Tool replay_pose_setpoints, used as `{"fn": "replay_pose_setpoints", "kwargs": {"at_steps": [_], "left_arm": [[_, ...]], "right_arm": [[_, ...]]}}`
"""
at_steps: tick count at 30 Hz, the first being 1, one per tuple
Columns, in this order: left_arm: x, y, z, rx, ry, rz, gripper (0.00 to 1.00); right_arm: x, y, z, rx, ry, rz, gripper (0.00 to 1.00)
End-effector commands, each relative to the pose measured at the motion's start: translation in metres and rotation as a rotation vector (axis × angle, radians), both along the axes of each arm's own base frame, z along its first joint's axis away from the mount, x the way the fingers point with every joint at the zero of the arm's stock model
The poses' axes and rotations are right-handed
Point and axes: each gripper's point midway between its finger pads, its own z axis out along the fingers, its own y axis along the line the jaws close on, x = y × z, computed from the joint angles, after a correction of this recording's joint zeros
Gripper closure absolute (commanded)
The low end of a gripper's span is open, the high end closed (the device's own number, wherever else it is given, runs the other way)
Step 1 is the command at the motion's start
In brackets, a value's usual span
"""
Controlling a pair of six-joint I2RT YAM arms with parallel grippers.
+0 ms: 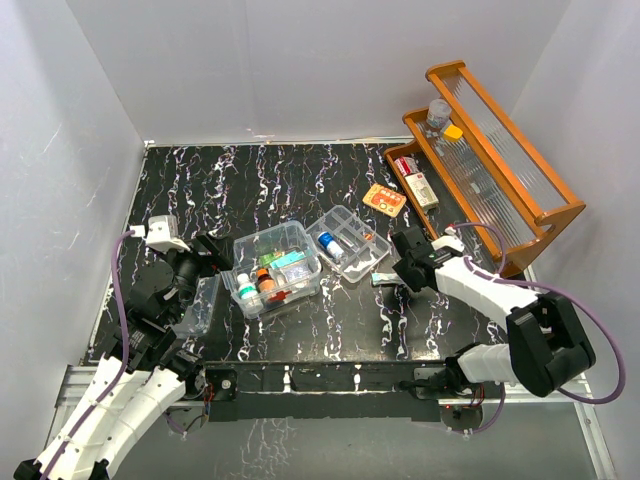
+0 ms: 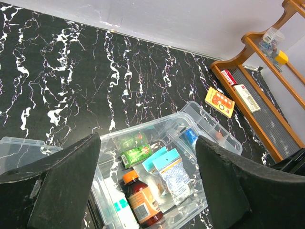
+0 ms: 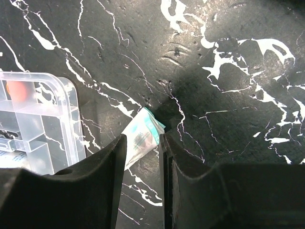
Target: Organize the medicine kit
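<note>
Step in hand, as I read it: pick the small sachet (image 3: 143,136) off the bench (image 1: 200,190) and get it into the medicine kit (image 1: 310,250).

The right fingers (image 3: 109,181) are part open around the near end of the sachet. The far teal-edged end pokes out ahead, low over the marble. The left fingers (image 2: 62,181) are spread wide with nothing between them, hovering at the kit's left side. A clear plastic panel (image 2: 19,150) (probably the lid) lies under them; I can't tell if they touch it.

The kit sits open at bench centre with bottles, a green tube and packets already inside. The divided tray (image 1: 372,243) is touching or just beside its right wall, between the kit and the right arm.

How to do it well:
- There is no firm grip yet and the sachet is thin and floppy. Expect droop, so confirm the pinch holds before travelling.
- Lift straight up first. Dragging sideways risks snagging the tray's corner, which is just beside the sachet in the right wrist view.
- Carry left over the tray with clearance and come down over the kit's right half, where flat packets already lie.
- Release low so it lands flat, not propped on a bottle.
- Keep the left arm off the kit's opening so the arms don't meet.
</note>
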Motion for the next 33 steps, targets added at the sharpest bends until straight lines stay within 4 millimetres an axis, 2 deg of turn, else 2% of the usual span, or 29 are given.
{"fn": "replay_pose_setpoints", "kwargs": {"at_steps": [1, 7, 22, 29, 33], "left_arm": [[0.001, 0.002, 0.006, -0.003, -0.022, 0.011, 0.20], [0.001, 0.003, 0.005, -0.003, -0.021, 0.013, 0.20], [0.001, 0.003, 0.005, -0.001, -0.019, 0.014, 0.20], [0.001, 0.003, 0.006, -0.003, -0.021, 0.014, 0.20], [0.001, 0.002, 0.005, 0.000, -0.016, 0.013, 0.20]], "right_arm": [[0.011, 0.000, 0.006, 0.013, -0.032, -0.041, 0.69], [0.007, -0.005, 0.002, -0.012, -0.019, -0.053, 0.69], [0.007, -0.003, -0.007, -0.044, 0.024, 0.001, 0.71], [0.003, -0.004, -0.011, -0.057, 0.039, 0.040, 0.64], [0.005, 0.001, -0.009, -0.036, 0.025, 0.047, 0.64]]}}
